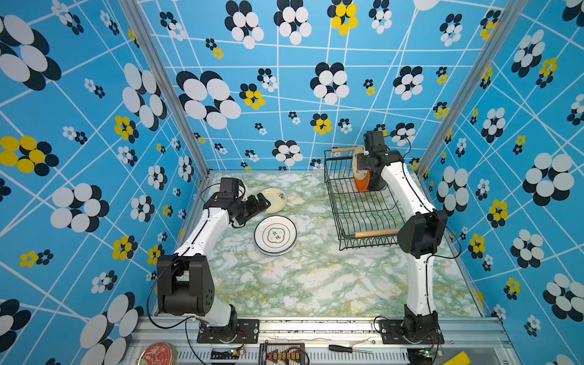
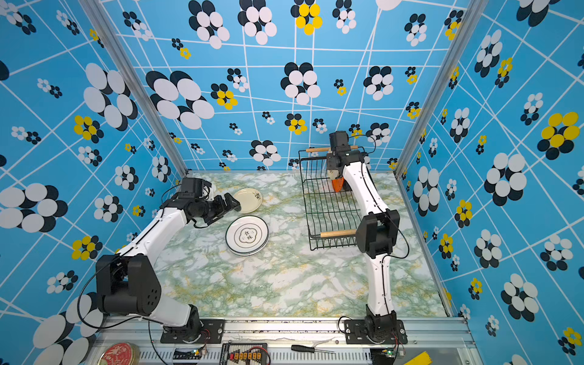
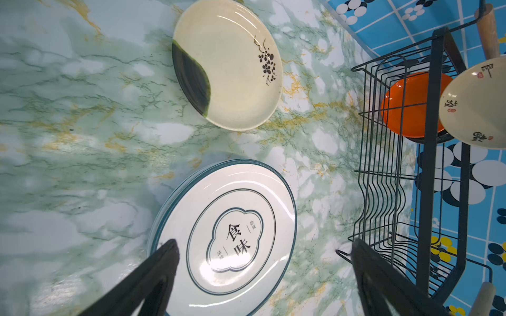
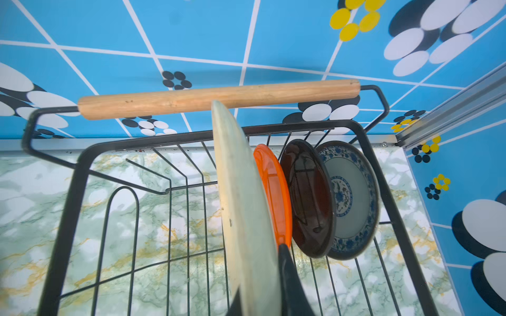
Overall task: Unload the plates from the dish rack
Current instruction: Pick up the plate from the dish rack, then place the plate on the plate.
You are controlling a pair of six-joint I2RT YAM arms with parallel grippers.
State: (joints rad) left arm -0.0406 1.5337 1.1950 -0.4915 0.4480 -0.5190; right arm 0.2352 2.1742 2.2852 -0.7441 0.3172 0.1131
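Observation:
The black wire dish rack (image 1: 339,202) stands at the back right of the marble table. My right gripper (image 4: 260,273) is shut on the edge of an upright cream plate (image 1: 358,161), whose top rises past the rack's far wooden handle (image 4: 219,98). Behind it an orange plate (image 4: 273,191), a black plate (image 4: 306,199) and a blue-patterned plate (image 4: 353,199) stand in the rack. On the table lie a stack of white dark-rimmed plates (image 1: 275,235) and a cream plate with a dark patch (image 1: 274,200). My left gripper (image 3: 264,243) hangs open above the stack (image 3: 232,238), holding nothing.
The rack's near wooden handle (image 1: 376,234) sits beside my right elbow. The patterned back and right walls are close to the rack. On the front rail lie a red tin lid (image 1: 157,354), a screwdriver (image 1: 344,348) and a circuit board (image 1: 282,355).

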